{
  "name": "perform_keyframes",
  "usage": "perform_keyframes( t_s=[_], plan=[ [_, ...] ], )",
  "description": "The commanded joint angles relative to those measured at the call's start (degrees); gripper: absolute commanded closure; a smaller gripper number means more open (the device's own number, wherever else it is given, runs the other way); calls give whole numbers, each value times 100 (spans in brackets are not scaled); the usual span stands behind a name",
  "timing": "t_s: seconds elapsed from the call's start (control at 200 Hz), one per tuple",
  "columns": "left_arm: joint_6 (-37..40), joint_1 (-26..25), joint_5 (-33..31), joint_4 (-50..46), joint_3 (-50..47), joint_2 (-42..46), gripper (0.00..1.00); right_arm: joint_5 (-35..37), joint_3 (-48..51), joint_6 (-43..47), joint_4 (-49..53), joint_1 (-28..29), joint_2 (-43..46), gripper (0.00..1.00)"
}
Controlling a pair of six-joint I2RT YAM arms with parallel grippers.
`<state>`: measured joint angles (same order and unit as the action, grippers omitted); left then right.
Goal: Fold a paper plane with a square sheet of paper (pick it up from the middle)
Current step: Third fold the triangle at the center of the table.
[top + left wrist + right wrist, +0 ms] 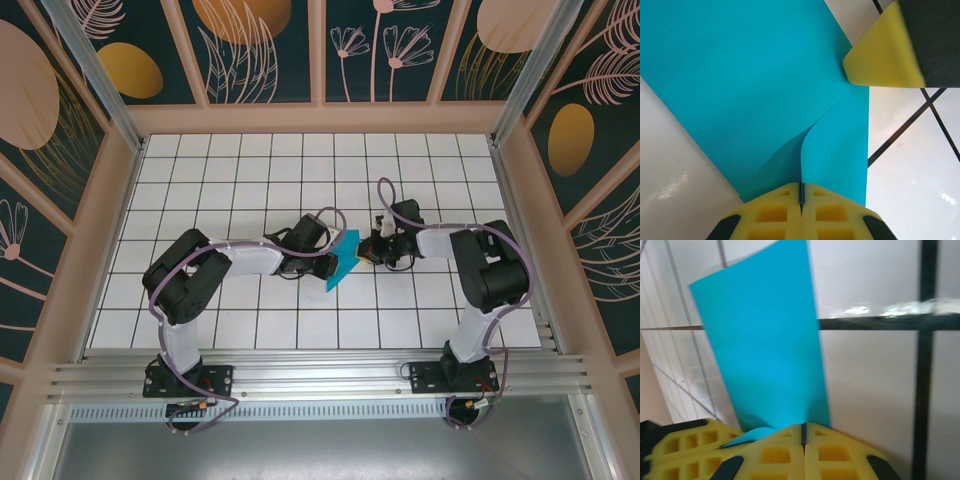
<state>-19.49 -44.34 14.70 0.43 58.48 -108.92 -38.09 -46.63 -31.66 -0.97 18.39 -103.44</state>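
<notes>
White gridded table point(200, 180); left jaws and right jaws each clench the square sheet of paper point(342, 258).

Robot lab cell: walled gridded table point(250, 165)

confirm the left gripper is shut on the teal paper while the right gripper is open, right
No: the right gripper is shut on the teal paper too, as the right wrist view shows. The left gripper is shut on it.
</notes>
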Motion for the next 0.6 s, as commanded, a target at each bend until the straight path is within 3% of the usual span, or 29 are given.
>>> perform_keyframes(
  t_s=[0.0, 0.345, 0.596],
  plan=[
    [145, 39, -108, -341, -3, -195, 98, 362, 92, 125, 22, -27, -285, 97],
    [109, 40, -129, -342, -12, -216, 98, 64, 25, 37, 179, -10, 749, 96],
    [129, 40, -156, -359, 14, -241, 98, -59, 690, -643, -520, 365, 1064, 96]
  ],
)
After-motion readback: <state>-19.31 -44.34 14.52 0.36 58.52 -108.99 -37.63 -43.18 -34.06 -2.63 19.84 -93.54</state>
